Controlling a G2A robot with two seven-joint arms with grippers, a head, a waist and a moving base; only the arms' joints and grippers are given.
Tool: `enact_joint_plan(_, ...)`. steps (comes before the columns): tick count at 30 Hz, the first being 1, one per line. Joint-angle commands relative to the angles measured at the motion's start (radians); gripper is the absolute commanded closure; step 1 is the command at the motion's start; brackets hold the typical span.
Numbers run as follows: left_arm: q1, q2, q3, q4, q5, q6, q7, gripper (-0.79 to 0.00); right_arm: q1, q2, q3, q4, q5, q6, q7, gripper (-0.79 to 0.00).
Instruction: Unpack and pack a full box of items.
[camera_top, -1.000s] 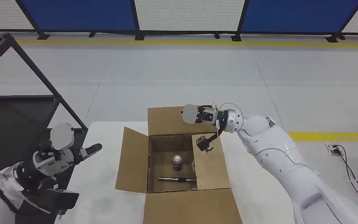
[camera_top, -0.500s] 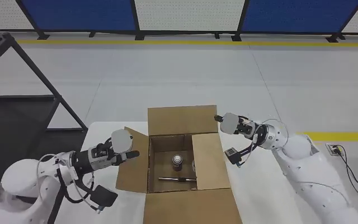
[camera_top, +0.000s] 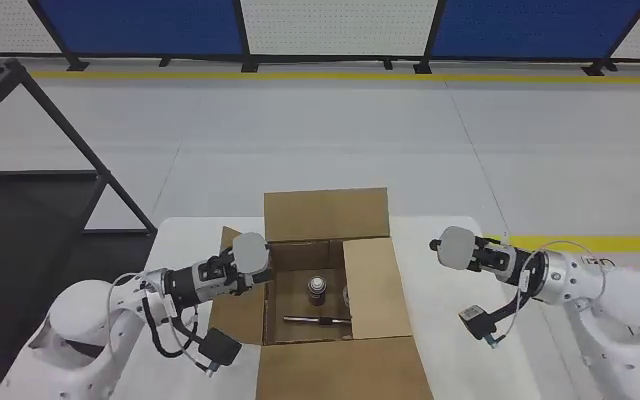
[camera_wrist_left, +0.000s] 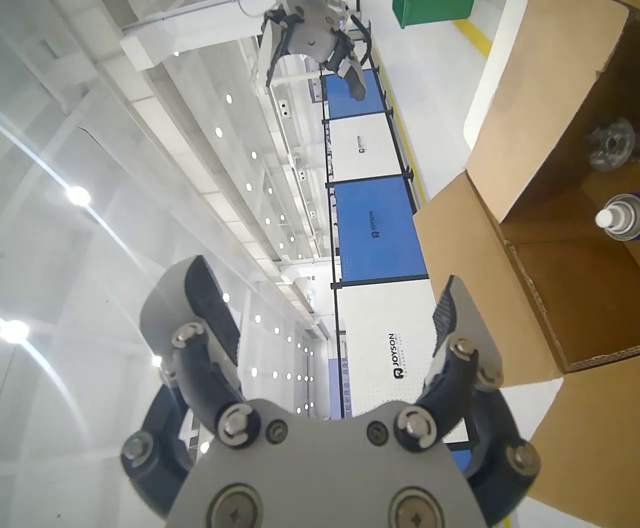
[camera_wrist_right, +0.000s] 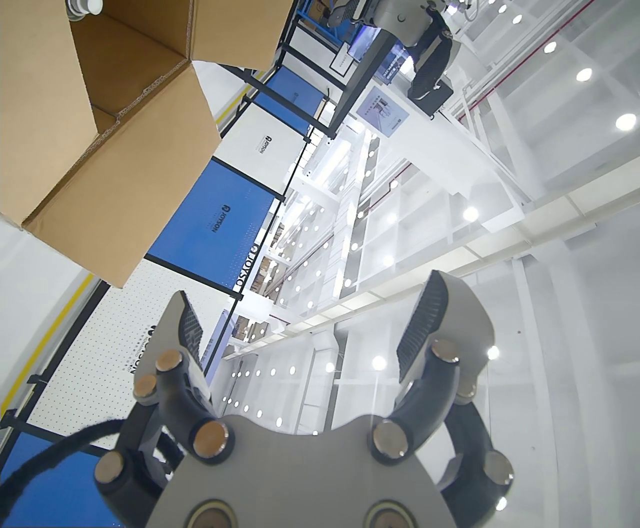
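Note:
An open cardboard box (camera_top: 315, 265) stands in the middle of the white table (camera_top: 185, 245) with its flaps spread. Inside I see a can with a white cap (camera_top: 316, 288), a dark slim item (camera_top: 316, 320) lying flat, and a clear item (camera_wrist_left: 609, 145) near the right wall. My left gripper (camera_top: 250, 250) hangs open and empty at the box's left flap, tips pointing sideways; the left wrist view shows its own gripper (camera_wrist_left: 330, 305) beside the box (camera_wrist_left: 540, 210) and the can (camera_wrist_left: 620, 217). My right gripper (camera_top: 455, 245) is open and empty right of the box, apart from it. In the right wrist view the gripper (camera_wrist_right: 305, 320) points sideways.
A black metal frame (camera_top: 70, 130) and a dark surface stand left of the table. Blue and white partition panels (camera_top: 340, 25) line the far side of the floor. Bare tabletop (camera_top: 440, 310) lies right of the box.
My left arm swung right, from the table's left edge up to the box's left flap. My right arm drew away rightward from over the box's back flap to beyond its right side.

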Motion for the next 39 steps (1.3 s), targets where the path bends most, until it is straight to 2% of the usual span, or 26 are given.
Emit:
enact_joint_plan(1, 0.000, 0.000, 0.000, 0.000, 0.000, 0.000, 0.000, -0.785, 0.000, 0.000, 0.000, 0.000, 0.000, 0.000, 0.000, -0.785)
enact_joint_plan(5, 0.000, 0.000, 0.000, 0.000, 0.000, 0.000, 0.000, -0.785, 0.000, 0.000, 0.000, 0.000, 0.000, 0.000, 0.000, -0.785)
enact_joint_plan(8, 0.000, 0.000, -0.008, 0.003, 0.006, 0.004, -0.047, -0.785, -0.005, 0.000, -0.002, -0.007, 0.003, 0.002, 0.010, -0.785)
enact_joint_plan(10, -0.012, -0.002, 0.012, 0.010, 0.004, -0.011, -0.045, -0.785, -0.020, 0.000, -0.006, -0.024, 0.010, 0.019, 0.028, -0.785)
enact_joint_plan(15, -0.100, -0.017, 0.128, 0.067, 0.051, -0.061, -0.038, -0.785, -0.044, 0.007, 0.007, -0.014, 0.021, 0.001, 0.019, -0.785)
enact_joint_plan(21, -0.240, -0.058, 0.331, 0.179, 0.108, -0.085, -0.004, -0.785, -0.107, 0.019, 0.059, 0.003, 0.056, -0.002, 0.013, -0.785)
enact_joint_plan(26, -0.309, -0.093, 0.452, 0.263, 0.115, -0.075, 0.002, -0.785, -0.131, 0.025, 0.074, -0.003, 0.064, -0.004, 0.009, -0.785)
enact_joint_plan(32, -0.350, -0.122, 0.530, 0.325, 0.147, -0.065, -0.047, -0.785, -0.120, 0.030, 0.063, -0.009, 0.062, -0.016, 0.006, -0.785)
enact_joint_plan(39, -0.355, -0.141, 0.561, 0.387, 0.130, -0.030, -0.076, -0.785, -0.089, 0.032, 0.033, 0.000, 0.054, -0.025, 0.008, -0.785)
